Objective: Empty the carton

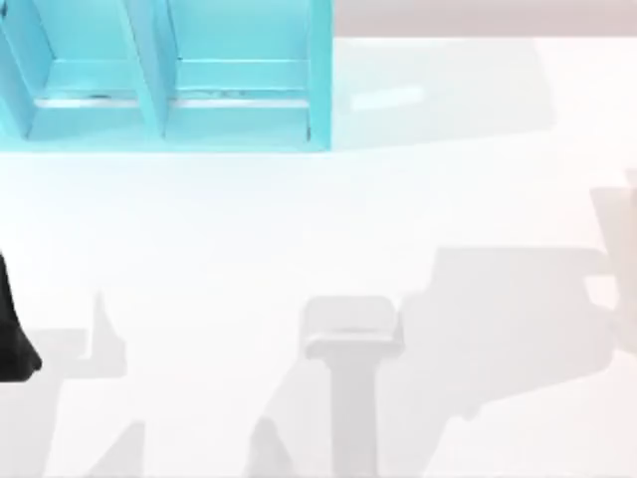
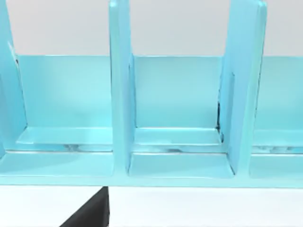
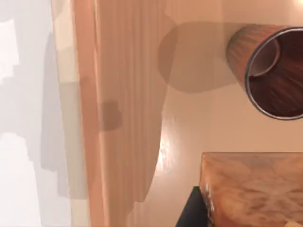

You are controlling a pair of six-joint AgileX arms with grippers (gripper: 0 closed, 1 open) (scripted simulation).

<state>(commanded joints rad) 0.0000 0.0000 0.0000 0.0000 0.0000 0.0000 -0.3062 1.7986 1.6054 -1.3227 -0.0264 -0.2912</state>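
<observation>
Carton point(image 3: 253, 189) stands upright on a peach tray point(image 3: 189, 118), beside the ribbed cup point(image 3: 272, 71), under my right wrist; pouring not begun. Cannot tell either gripper's state. Left arm faces the turquoise shelf point(image 2: 180, 165).

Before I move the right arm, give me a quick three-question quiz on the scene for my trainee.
1. True or false: the carton sits in the turquoise rack.
2. The cup rests on: A) the peach tray; B) a rack shelf; C) a plate.
3. Fill in: in the top view, the rack is at the far ____ of the table.

Key: 1 false, it is near the cup, by the tray. 2 A. 3 left.
</observation>
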